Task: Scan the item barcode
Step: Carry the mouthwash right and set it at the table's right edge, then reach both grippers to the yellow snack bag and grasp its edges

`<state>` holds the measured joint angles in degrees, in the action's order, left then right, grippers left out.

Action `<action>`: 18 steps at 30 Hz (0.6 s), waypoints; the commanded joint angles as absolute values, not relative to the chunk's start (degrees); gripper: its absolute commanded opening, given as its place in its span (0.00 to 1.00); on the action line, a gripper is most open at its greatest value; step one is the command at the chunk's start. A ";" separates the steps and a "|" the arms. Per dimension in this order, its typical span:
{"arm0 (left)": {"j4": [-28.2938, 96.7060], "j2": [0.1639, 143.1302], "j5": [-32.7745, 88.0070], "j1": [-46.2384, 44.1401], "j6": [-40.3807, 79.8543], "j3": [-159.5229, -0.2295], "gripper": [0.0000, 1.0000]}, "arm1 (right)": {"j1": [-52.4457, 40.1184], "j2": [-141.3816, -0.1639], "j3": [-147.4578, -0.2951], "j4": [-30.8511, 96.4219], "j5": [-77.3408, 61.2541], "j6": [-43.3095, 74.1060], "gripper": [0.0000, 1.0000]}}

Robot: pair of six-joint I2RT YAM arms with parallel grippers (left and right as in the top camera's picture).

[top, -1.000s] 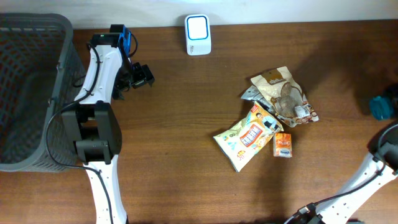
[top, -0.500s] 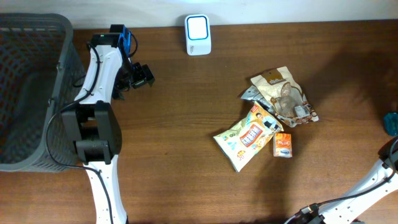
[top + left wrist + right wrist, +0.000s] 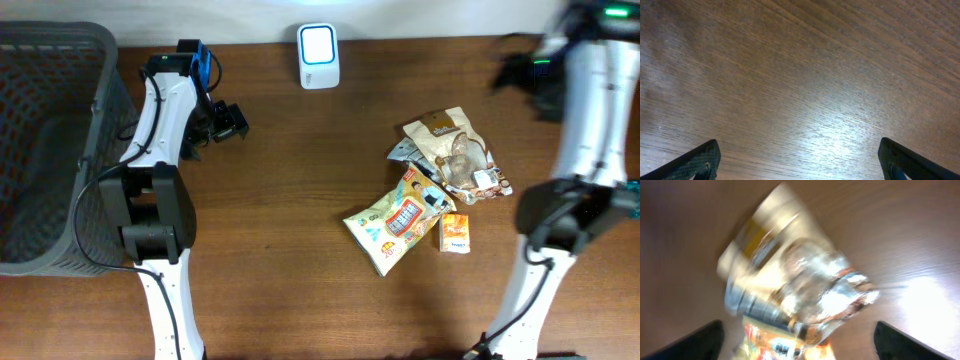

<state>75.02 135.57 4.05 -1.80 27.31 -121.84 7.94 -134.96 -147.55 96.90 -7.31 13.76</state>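
1. The desk was dark brown wood with a fine, straight grain. It was glossy enough to carry a pale patch of reflected light in the left wrist view.
2. A dark grey plastic basket, rectangular with open mesh walls and a thick rim, stood at the desk's left edge.
3. A small white scanner, a rounded rectangle with a blue-edged window, sat at the far edge near its middle.
4. The items lay in a loose heap right of the desk's centre, well apart from the scanner.
5. In that heap, a beige pouch with a shiny clear window lay over a silvery packet.
6. Toward the near edge lay a glossy yellow snack bag, pillow-shaped and tilted. A small flat orange packet lay just beside it.
7. The left gripper was near the far left corner, beside the basket. Its 2 dark fingers were spread wide over bare wood and held nothing.
8. The right gripper was toward the far right corner, just beyond the heap. Its view was blurred, but the 2 dark fingertips stood wide apart and empty, with the pouch and the silvery packet below them.
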 commanded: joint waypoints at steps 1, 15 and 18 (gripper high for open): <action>75.07 135.96 3.81 -1.69 28.03 -122.45 0.99 | -3.88 -135.26 -139.24 96.95 -4.78 8.14 0.60; 75.05 135.96 3.88 -1.69 28.03 -122.45 0.99 | -16.51 -110.37 -119.48 97.34 -3.07 13.78 0.99; 75.05 135.98 8.16 -1.72 27.99 -122.45 0.99 | -16.53 -110.15 -113.43 95.77 -3.18 13.78 0.99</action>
<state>74.78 135.57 4.12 -1.80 27.33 -121.84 -16.34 -109.16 -117.91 96.99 -1.87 13.50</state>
